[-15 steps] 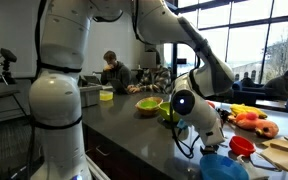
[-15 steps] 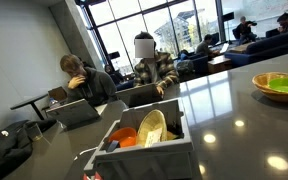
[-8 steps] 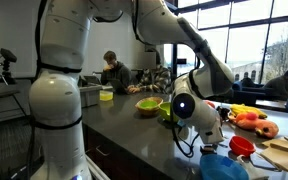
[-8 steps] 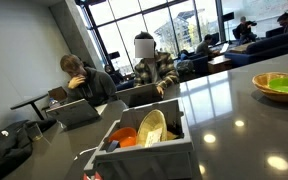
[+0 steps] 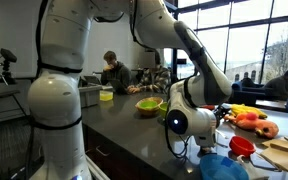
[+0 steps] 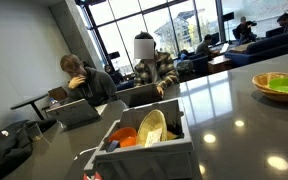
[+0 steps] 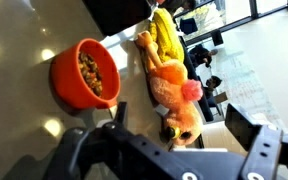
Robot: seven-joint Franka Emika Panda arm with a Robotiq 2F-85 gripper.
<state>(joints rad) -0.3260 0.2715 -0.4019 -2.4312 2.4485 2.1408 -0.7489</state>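
Observation:
In the wrist view my gripper (image 7: pixel 184 125) is open, with its two dark fingers spread wide. An orange plush toy (image 7: pixel 172 92) lies on the dark counter below and between the fingers, not gripped. A yellow banana (image 7: pixel 164 35) lies just beyond the plush. An orange bowl (image 7: pixel 84 72) with small food bits stands beside it. In an exterior view my wrist (image 5: pixel 184 122) hangs low over the counter, next to the plush toy (image 5: pixel 252 122) and the banana (image 5: pixel 244 109); the fingers themselves are hard to make out there.
A green bowl (image 5: pixel 149 104) and a yellow cup (image 5: pixel 106 94) stand further back on the counter. A blue bowl (image 5: pixel 222 167) and a red bowl (image 5: pixel 242 146) are near the front. A grey bin (image 6: pixel 149 150) holds dishes. Seated people (image 6: pixel 154 70) work behind.
My wrist has dropped lower and shifted a little towards the counter's front. The objects on the counter have not moved.

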